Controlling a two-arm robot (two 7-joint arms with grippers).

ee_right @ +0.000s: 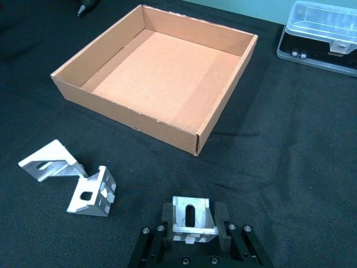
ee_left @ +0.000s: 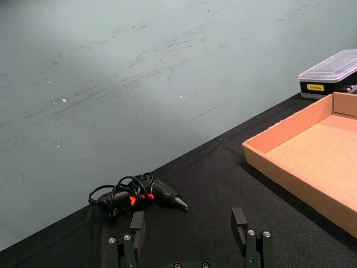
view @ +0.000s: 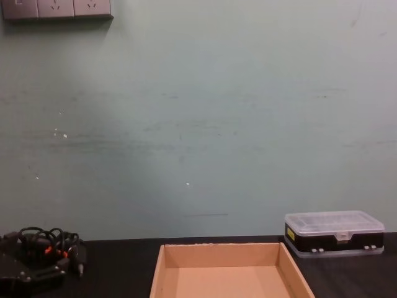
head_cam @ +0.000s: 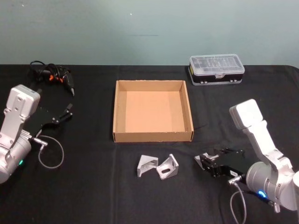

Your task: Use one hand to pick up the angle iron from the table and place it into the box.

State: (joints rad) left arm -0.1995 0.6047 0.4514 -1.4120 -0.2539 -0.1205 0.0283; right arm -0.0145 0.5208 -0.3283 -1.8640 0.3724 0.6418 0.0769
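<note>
**Angle iron**: small silver-grey metal bracket, one slotted hole in its face. It is clamped between the jaws of the right gripper, in front of the box and to its right.

**Second angle iron**, **third angle iron**: same make, side by side on the table, just in front of the box.

**Box**: tan cardboard, low walls, open top.

**Left gripper**: jaws apart, left of the box.

**Plastic case**: clear lid, far right.

**Corded tool**: black and orange, far left.

**Table**: matte black.

**Wall**: pale green.
</note>
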